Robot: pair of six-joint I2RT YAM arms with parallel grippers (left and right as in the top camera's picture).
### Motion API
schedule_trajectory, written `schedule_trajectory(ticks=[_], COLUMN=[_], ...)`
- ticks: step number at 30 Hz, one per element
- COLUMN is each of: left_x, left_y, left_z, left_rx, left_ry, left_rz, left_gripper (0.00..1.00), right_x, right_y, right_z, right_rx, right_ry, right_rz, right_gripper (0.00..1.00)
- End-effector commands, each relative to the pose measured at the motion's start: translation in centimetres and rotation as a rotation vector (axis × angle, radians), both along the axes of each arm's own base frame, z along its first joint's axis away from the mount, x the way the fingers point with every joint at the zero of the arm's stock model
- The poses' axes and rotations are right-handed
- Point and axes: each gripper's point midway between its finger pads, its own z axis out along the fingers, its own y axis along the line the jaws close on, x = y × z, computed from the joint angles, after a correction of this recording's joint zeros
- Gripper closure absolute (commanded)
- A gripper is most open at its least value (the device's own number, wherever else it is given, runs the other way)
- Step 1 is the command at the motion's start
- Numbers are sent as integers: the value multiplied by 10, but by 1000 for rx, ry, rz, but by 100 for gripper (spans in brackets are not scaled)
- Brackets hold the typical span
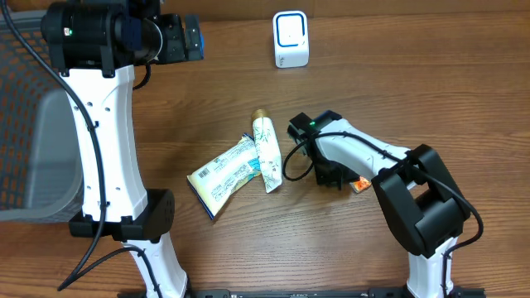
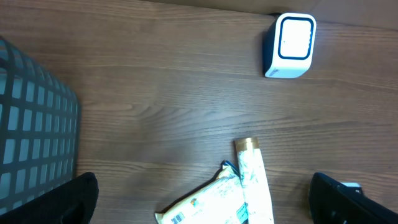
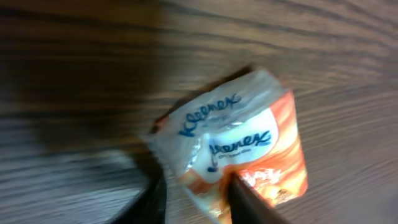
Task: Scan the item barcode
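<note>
Near right: right tool [image 3: 196, 200] low on the surface [image 1: 431, 74], fingers [image 3: 247, 202] set either side of the near end of a Kleenex tissue pack [image 3: 239, 146], narrow gap, wrapper crinkled between them. Firm pinch or mere touch: cannot tell, wrist view too blurred. Pack flat on the wood, orange and white, logo side up.

For a sound grip: squeeze on the body of the pack, not on the loose wrapper corner, to avoid slip or spin in the lift. Lift straight up, clear of the surface, before any travel. Then carry far and a little left toward the barcode scanner [image 1: 291, 39], turn the coded face to its blue-rimmed window and hold steady, near but apart. Likely a wrist roll needed, with no barcode visible on the upper face.

Middle: a flat printed packet [image 1: 222, 177] and a cream tube [image 1: 265, 151] with a gold cap, touching; best left undisturbed.

Far left: left tool [image 1: 189, 38] spread wide, holding nothing. Grey mesh basket [image 1: 21, 99] at the left edge.

Hidden: underside of the pack, and so the barcode. In the overhead view, most of the pack behind the right arm, just an orange corner in sight. Fingertips cut off at the bottom of the right wrist view.
</note>
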Motion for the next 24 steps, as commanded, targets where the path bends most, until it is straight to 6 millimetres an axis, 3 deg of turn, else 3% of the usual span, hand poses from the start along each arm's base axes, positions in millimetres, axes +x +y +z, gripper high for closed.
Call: schedule_trajectory(ticks=[1, 3, 7, 11, 19, 21, 24], left_x=[-5, -5, -5, -5, -5, -5, -5], left_y=[1, 1, 1, 1, 1, 1, 1], left_z=[10, 10, 10, 10, 10, 10, 10], left_rx=[14, 14, 14, 14, 14, 14, 14], left_ry=[-30, -30, -30, -30, -31, -30, -30], left_rz=[-14, -14, -14, -14, -14, -14, -14], left_gripper=[0, 1, 0, 0, 1, 0, 1], right_x=[0, -1, -4, 1, 24, 25, 24], right_y=[-8, -8, 4, 37, 121, 136, 143], right_z=[-2, -4, -1, 13, 87, 105, 115], right_rx=[35, 63, 158, 370, 1017, 1204, 1365], right_ry=[12, 28, 79, 141, 186, 206, 235], right_rz=[-57, -80, -128, -93, 90, 132, 142], right_gripper=[90, 96, 96, 96, 96, 96, 96])
